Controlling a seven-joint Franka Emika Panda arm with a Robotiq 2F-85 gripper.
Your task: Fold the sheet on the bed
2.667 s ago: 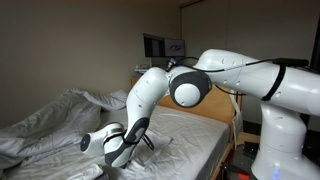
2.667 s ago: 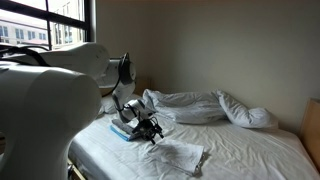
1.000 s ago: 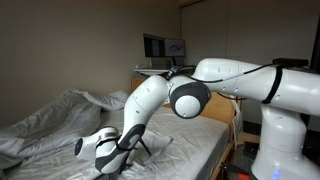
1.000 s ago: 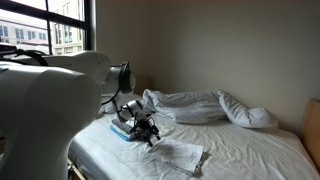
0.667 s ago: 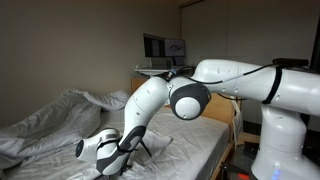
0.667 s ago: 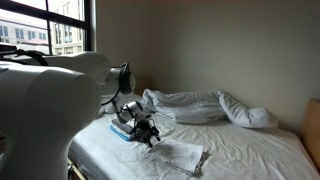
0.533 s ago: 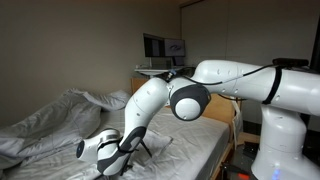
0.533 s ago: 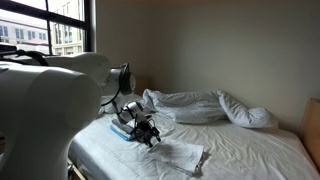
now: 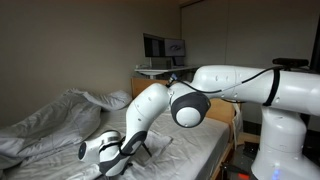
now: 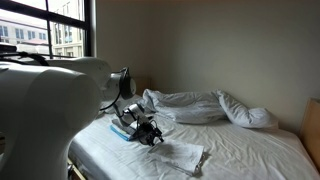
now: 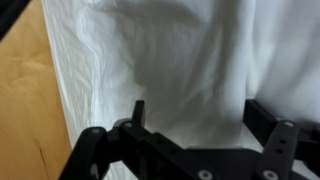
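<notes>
The sheet (image 10: 181,153) is a small, wrinkled white cloth lying flat on the near part of the bed (image 10: 255,152); it also shows in an exterior view (image 9: 158,141). My gripper (image 10: 150,134) hangs low over the sheet's edge nearest the arm, and it also shows in an exterior view (image 9: 138,152). In the wrist view the gripper (image 11: 200,115) is open, with both fingers spread over white cloth (image 11: 170,50) and nothing between them. Whether the fingertips touch the cloth cannot be told.
A rumpled grey-white duvet (image 10: 195,104) (image 9: 50,118) and a white pillow (image 10: 246,113) lie across the far side of the bed. A blue item (image 10: 121,130) lies by the gripper. The bed's wooden end board (image 11: 25,100) shows past the mattress edge. A monitor (image 9: 165,46) stands behind.
The arm has bent lower and the wrist has sunk a little toward the mattress. The gripper stays open over the sheet's edge. The sheet has not moved.
</notes>
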